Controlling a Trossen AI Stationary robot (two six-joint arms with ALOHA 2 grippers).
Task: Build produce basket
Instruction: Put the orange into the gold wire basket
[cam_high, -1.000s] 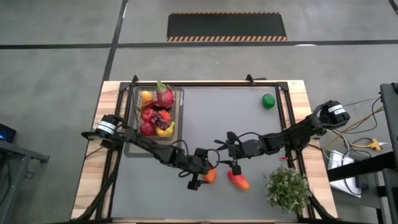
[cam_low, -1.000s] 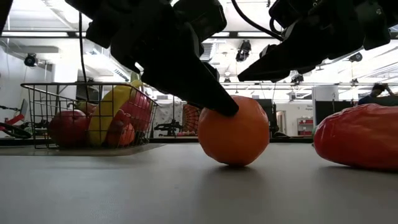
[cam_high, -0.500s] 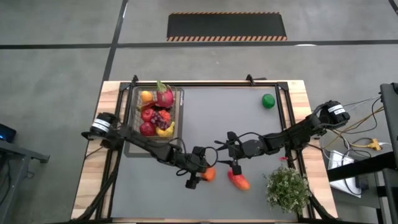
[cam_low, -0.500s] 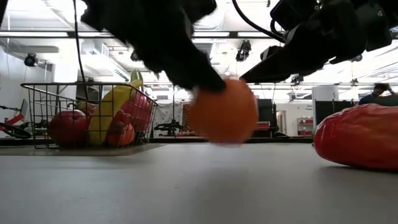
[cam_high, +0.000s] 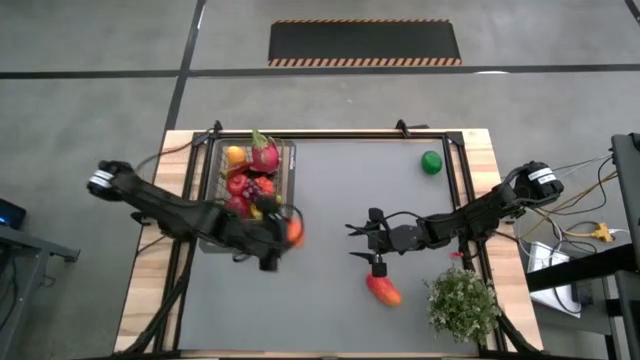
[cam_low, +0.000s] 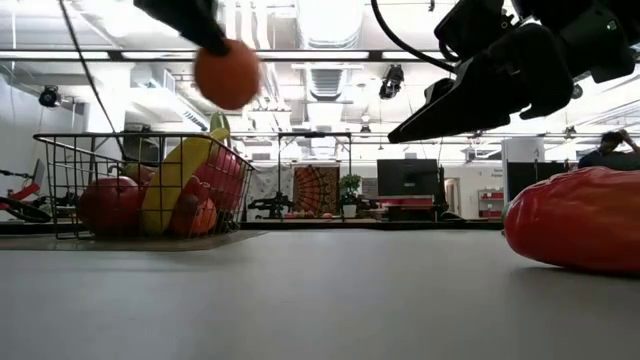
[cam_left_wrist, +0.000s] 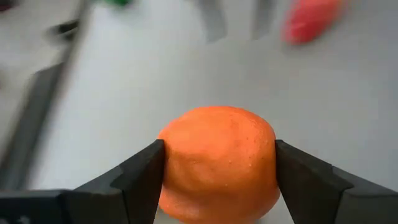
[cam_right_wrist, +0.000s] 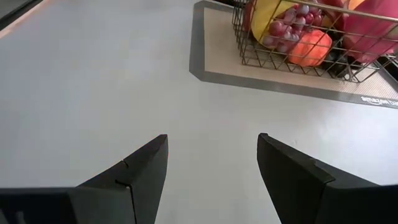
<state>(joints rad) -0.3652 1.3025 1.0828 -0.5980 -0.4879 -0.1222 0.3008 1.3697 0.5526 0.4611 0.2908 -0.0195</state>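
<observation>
High view: grey table (cam_high: 330, 200) on concrete floor. Wire basket (cam_high: 252, 182), holding fruit, sits at the table's far left. Left gripper (cam_high: 283, 238), just by the basket's near right corner, clamps an orange (cam_high: 294, 232). Right gripper (cam_high: 358, 242) hovers mid-table, a red-orange fruit (cam_high: 383, 290) nearby.

Low view: orange (cam_low: 227, 74) raised above basket height.

Left wrist: fingers (cam_left_wrist: 140, 173) press both sides of the orange.

Right wrist: jaws apart, empty.

Counted: 1 wire basket (cam_high: 291, 175), several fruits inside, exact number unclear. 1 orange (cam_left_wrist: 217, 163) clamped in left gripper (cam_high: 283, 232). 1 red-orange fruit (cam_high: 383, 290) loose on surface (cam_high: 340, 190). 1 green lime (cam_high: 431, 162). 1 potted plant (cam_high: 462, 303). 2 arms; 2 grippers, right gripper (cam_high: 366, 241) empty.
</observation>
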